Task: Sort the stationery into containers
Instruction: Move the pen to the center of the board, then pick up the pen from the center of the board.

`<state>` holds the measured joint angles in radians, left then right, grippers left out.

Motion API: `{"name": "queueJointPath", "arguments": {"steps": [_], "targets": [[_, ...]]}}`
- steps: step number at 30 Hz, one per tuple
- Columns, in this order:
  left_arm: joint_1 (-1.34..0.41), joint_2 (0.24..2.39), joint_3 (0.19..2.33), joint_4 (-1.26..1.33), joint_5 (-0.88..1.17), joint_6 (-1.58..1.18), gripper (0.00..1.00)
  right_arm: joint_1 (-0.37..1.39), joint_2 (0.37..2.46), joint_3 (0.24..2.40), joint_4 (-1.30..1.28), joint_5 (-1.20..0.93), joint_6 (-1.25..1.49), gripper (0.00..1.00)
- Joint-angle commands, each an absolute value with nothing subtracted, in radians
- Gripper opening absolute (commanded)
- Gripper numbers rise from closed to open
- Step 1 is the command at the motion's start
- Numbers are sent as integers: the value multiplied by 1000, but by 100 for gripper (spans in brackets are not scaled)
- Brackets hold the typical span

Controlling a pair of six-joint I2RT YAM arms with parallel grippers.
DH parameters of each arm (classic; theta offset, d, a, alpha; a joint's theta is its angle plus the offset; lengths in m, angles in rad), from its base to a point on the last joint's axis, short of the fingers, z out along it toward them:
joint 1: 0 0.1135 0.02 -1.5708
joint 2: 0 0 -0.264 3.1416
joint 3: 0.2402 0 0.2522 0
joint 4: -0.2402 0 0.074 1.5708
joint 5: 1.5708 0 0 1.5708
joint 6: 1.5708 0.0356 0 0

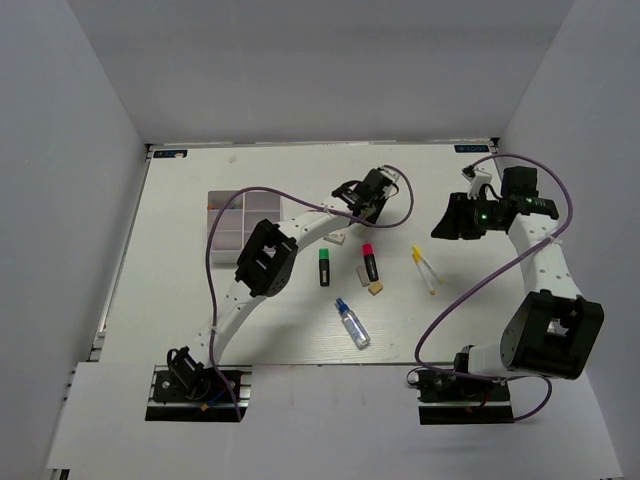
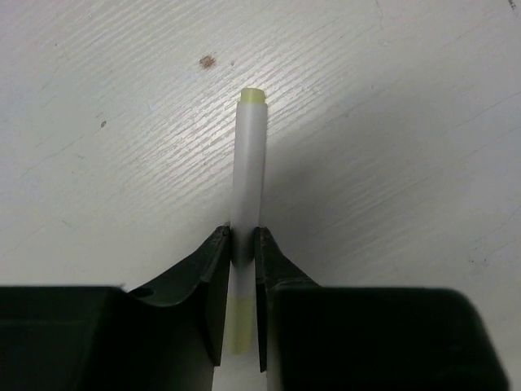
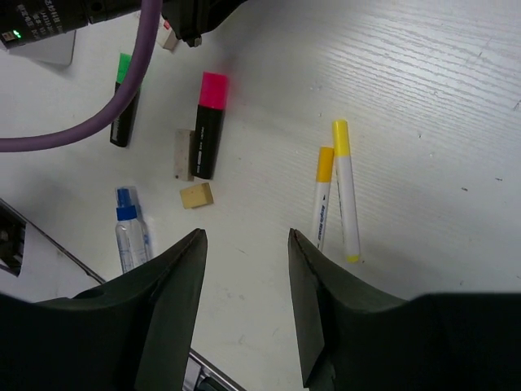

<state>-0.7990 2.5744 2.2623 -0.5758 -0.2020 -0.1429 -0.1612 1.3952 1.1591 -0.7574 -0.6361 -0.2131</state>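
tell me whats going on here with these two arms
Two robot arms are sorting stationery. The left hand is shut on a white stick, gripping it near one end above the table, off to the right of the organizer box. The right hand is open and hovers above two yellow-capped pens. The green-capped highlighter, red-capped highlighter, tan eraser and glue bottle lie on the table, not yet sorted.
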Motion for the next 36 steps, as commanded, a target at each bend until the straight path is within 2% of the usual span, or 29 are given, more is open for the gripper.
{"name": "queueJointPath", "arguments": {"steps": [1, 5, 6, 8, 15, 21, 26, 28, 33, 36], "targets": [[-799, 2531, 2195, -693, -189, -129, 22, -167, 1345, 1138, -750, -672, -221, 51], [-799, 2494, 2111, -721, -189, -149, 10, -167, 1322, 1120, -747, -681, -221, 51], [-799, 2484, 2067, -730, -189, -149, 3, -169, 1318, 1115, -747, -683, -221, 51], [-799, 2447, 2025, -739, -201, -161, 0, -167, 1307, 1106, -747, -686, -222, 51], [-799, 2367, 1983, -775, -154, -161, 0, -166, 1295, 1089, -749, -715, -229, 51], [-799, 2387, 1980, -840, -52, -152, 0, -166, 1293, 1089, -753, -736, -229, 52], [-799, 2396, 1931, -871, -52, -152, 0, -166, 1270, 1083, -765, -738, -239, 52], [-799, 2405, 1931, -871, -63, -161, 6, -166, 1267, 1078, -765, -736, -241, 52], [-799, 2414, 1931, -881, -81, -170, 37, -164, 1264, 1081, -770, -741, -241, 54], [-799, 2425, 1950, -881, -92, -170, 40, -166, 1261, 1080, -773, -741, -239, 54]]}}
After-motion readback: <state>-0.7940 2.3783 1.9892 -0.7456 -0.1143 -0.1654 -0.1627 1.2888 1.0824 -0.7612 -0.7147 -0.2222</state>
